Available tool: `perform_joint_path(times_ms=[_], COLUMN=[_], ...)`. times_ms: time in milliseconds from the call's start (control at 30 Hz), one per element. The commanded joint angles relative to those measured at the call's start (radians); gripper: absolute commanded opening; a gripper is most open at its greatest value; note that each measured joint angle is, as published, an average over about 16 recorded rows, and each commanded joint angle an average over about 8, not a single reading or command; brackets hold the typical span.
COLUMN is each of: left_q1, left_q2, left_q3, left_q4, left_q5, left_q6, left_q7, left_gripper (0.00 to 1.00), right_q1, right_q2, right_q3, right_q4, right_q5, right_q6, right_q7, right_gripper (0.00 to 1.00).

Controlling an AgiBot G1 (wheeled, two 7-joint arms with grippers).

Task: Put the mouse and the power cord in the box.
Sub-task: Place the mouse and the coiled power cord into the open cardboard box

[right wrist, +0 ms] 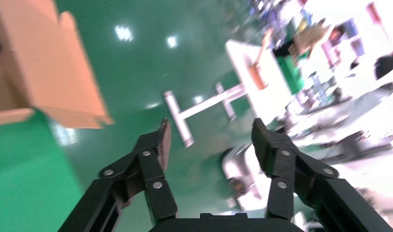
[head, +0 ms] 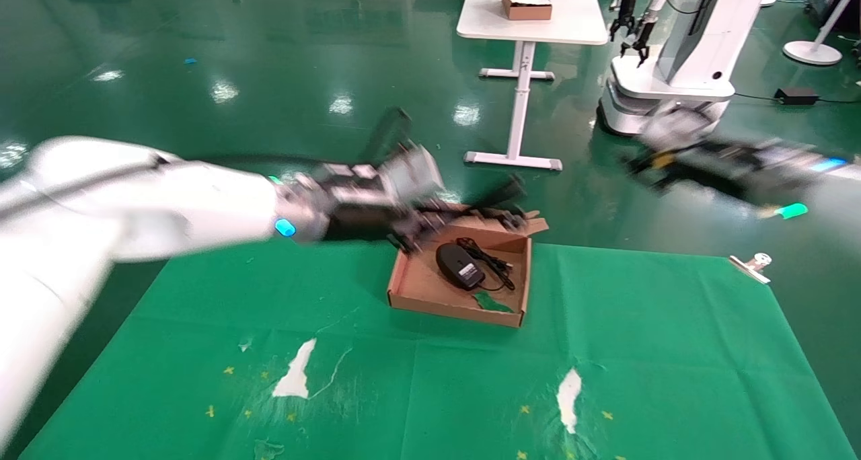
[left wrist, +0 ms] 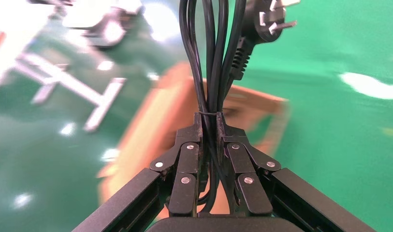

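— What have you got in your left claw?

— My left gripper is clamped tight on the power cord. Several loops of the thick black cable run up between my fingers, pinched together, and the chunky plug with its metal prongs sticks out beyond them. In the head view that gripper sits at the far left corner of the box, over its back edge, with the cord trailing along the flapped rim.

— And the mouse?

— The mouse lies inside the box, on the cardboard floor, label sticker facing up. Its thin cable is bunched just beside it, toward the right wall. A green scrap lies at the near wall.

— Where does the box stand?

— On the green cloth of my table, near its far edge. The cloth has a couple of white torn patches close to me.

— Your other arm?

— My right gripper hangs with its jaws wide apart, holding nothing. In the head view it is out past the far right of the table, above the floor, well apart from the box. A metal clip sits at the cloth's right corner. Farther off stand a white table carrying another cardboard box, and another robot.
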Motion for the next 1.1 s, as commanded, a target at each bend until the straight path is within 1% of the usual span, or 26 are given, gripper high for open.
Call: perform_joint_path(times_ms=[33, 133, 200, 333, 500, 533, 567, 667, 767, 800, 833, 933, 1100], left_q1=[0.045, 0.069, 0.079, 0.089, 0.08, 0.075, 0.07, 0.054, 0.044, 0.042, 0.041, 0.035, 0.022], left_q2=[0.002, 0.002, 0.003, 0.004, 0.005, 0.005, 0.006, 0.007, 0.007, 0.007, 0.007, 0.007, 0.007], left_q3=[0.028, 0.104, 0.155, 0.265, 0.398, 0.424, 0.448, 0.513, 0.566, 0.58, 0.594, 0.635, 0.688], left_q4=[-0.071, -0.146, -0.189, -0.26, -0.326, -0.333, -0.337, -0.344, -0.348, -0.352, -0.357, -0.37, -0.386], left_q5=[-0.012, -0.009, -0.005, 0.01, 0.038, 0.049, 0.06, 0.091, 0.11, 0.111, 0.111, 0.11, 0.107], left_q6=[0.009, -0.016, -0.048, -0.129, -0.241, -0.267, -0.295, -0.384, -0.456, -0.472, -0.484, -0.505, -0.524], left_q7=[-0.033, -0.091, -0.128, -0.203, -0.268, -0.278, -0.288, -0.326, -0.375, -0.391, -0.407, -0.445, -0.495], left_gripper=[0.0, 0.0, 0.0, 0.0, 0.0, 0.05, 0.15, 0.52, 0.9, 0.98, 1.0, 1.0, 1.0], right_q1=[0.034, 0.082, 0.112, 0.161, 0.184, 0.184, 0.181, 0.164, 0.136, 0.126, 0.114, 0.08, 0.027], right_q2=[0.061, 0.155, 0.206, 0.274, 0.317, 0.322, 0.325, 0.331, 0.321, 0.314, 0.306, 0.269, 0.197], right_q3=[0.002, -0.006, -0.013, -0.031, -0.055, -0.06, -0.063, -0.073, -0.081, -0.083, -0.084, -0.087, -0.083], right_q4=[0.018, 0.041, 0.054, 0.087, 0.158, 0.176, 0.194, 0.258, 0.327, 0.349, 0.372, 0.434, 0.504], right_q5=[0.003, -0.006, -0.017, -0.046, -0.081, -0.087, -0.091, -0.103, -0.112, -0.115, -0.117, -0.118, -0.098], right_q6=[-0.073, -0.212, -0.278, -0.334, -0.372, -0.376, -0.379, -0.374, -0.343, -0.327, -0.308, -0.251, -0.187], right_q7=[-0.027, -0.031, -0.025, 0.006, 0.074, 0.093, 0.112, 0.172, 0.233, 0.252, 0.269, 0.311, 0.34], right_gripper=[1.0, 1.0, 1.0, 1.0, 1.0, 1.0, 1.0, 1.0, 1.0, 1.0, 1.0, 1.0, 1.0])
